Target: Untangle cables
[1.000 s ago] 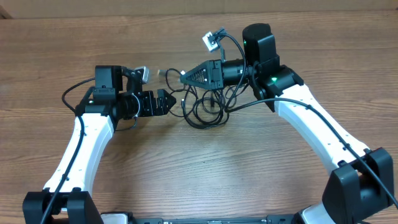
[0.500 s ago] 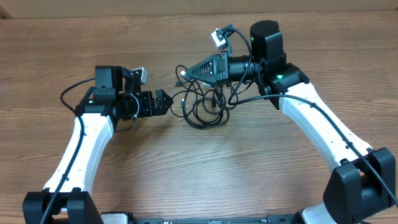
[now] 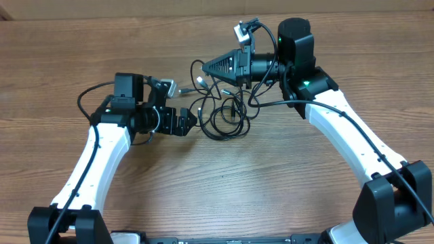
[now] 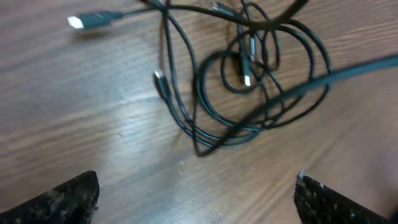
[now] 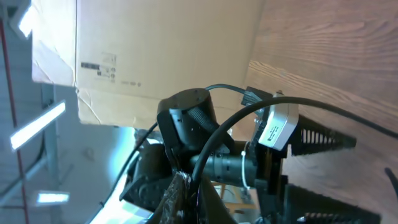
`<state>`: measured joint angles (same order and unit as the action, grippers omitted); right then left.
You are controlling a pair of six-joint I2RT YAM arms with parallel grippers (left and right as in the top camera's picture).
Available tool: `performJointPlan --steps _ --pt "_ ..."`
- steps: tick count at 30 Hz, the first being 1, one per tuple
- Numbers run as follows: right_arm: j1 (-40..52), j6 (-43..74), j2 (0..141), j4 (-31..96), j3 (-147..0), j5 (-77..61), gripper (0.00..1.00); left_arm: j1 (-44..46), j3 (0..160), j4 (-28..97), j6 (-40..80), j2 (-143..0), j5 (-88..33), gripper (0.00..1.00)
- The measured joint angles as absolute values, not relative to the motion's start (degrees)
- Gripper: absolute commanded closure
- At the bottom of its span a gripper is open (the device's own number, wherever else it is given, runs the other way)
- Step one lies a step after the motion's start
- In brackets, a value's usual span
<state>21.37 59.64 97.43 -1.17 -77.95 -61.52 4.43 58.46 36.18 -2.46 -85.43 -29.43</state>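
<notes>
Tangle of thin black cables (image 3: 229, 114) lies in loose loops on the wood-grain bench (image 3: 224, 196), a little toward 12 o'clock from bench centre. Left gripper (image 3: 188, 121) sits at 9 o'clock of the tangle, just beside it; left wrist view shows its jaws wide apart with nothing between them. Right gripper (image 3: 206, 68) is at 11 o'clock of the tangle, 1 strand looping by its tip; cannot tell whether the jaws pinch it. Silver-tipped black plug (image 3: 169, 87) lies at 10 o'clock, near the left arm.

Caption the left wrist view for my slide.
Open left gripper hovers over a tangle of black cables on the wooden table.
</notes>
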Motion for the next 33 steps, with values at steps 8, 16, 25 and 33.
performJointPlan --steps 8,16,25,33 --pt "21.21 72.55 97.36 -15.7 -78.0 -62.96 0.96 4.43 58.46 33.12 -3.62 -87.39 -26.33 0.0" --pt "21.02 82.67 97.23 -24.95 -78.06 -65.19 0.96 4.43 58.46 29.36 -5.58 -90.5 -35.51 0.0" --pt "21.04 86.43 97.23 -24.8 -78.06 -66.35 0.96 4.43 58.46 22.24 -7.53 -91.09 -41.06 0.13" --pt "21.02 91.55 97.23 -24.91 -78.06 -66.39 0.96 6.35 58.46 20.91 -7.31 -91.09 -41.85 0.1"
